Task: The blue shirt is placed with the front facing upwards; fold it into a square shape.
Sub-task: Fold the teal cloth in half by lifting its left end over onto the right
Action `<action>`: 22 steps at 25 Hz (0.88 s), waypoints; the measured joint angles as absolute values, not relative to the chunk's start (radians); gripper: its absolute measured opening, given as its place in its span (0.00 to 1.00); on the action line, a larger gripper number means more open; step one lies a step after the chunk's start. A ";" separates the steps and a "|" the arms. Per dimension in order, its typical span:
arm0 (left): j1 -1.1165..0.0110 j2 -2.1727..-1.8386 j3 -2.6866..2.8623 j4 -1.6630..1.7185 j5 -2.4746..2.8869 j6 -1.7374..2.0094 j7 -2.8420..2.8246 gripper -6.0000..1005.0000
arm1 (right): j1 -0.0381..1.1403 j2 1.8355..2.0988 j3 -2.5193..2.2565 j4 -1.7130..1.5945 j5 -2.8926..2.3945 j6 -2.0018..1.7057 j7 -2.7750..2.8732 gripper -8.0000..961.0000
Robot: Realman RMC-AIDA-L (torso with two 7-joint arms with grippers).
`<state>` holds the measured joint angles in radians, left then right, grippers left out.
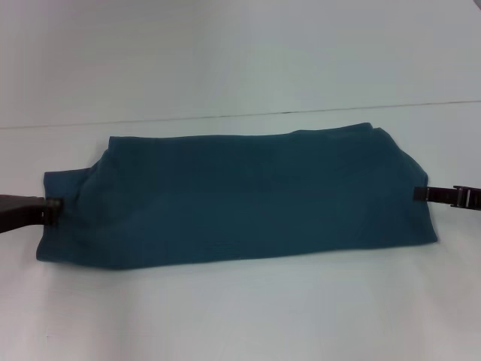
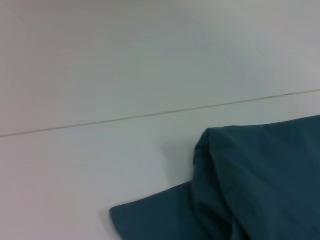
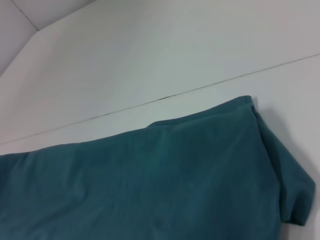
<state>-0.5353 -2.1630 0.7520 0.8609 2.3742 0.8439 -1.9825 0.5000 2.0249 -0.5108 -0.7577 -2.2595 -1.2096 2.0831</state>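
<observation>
The blue shirt (image 1: 240,199) lies on the white bench (image 1: 240,316) folded into a long band (lettering hidden, still no square), the left tool (image 1: 54,210) and right tool (image 1: 421,193) at its ends, grip impossible to tell.

The shirt (image 1: 240,199) lies flat on the surface (image 1: 240,316), folded into a long band that runs from left to right. The left gripper (image 1: 54,211) is at the band's left end and the right gripper (image 1: 421,193) is at its right end, so the shirt lies between them. A thin seam (image 1: 248,114) crosses the surface behind the shirt.
</observation>
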 joint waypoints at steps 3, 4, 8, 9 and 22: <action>-0.530 -2.163 0.746 0.862 2.375 0.837 -1.986 0.01 | 0.499 2.026 -0.511 -0.758 -2.260 -1.210 2.083 0.62; -0.529 -2.163 0.744 0.862 2.375 0.836 -1.986 0.01 | 0.499 2.026 -0.511 -0.758 -2.260 -1.210 2.083 0.62; -0.521 -2.163 0.737 0.864 2.382 0.835 -1.986 0.01 | 0.499 2.027 -0.511 -0.758 -2.259 -1.210 2.083 0.62; -0.518 -2.163 0.737 0.866 2.382 0.835 -1.986 0.01 | 0.499 2.028 -0.511 -0.758 -2.259 -1.210 2.083 0.62; -0.491 -2.164 0.736 0.887 2.381 0.847 -2.000 0.04 | 0.500 2.028 -0.514 -0.758 -2.259 -1.210 2.083 0.62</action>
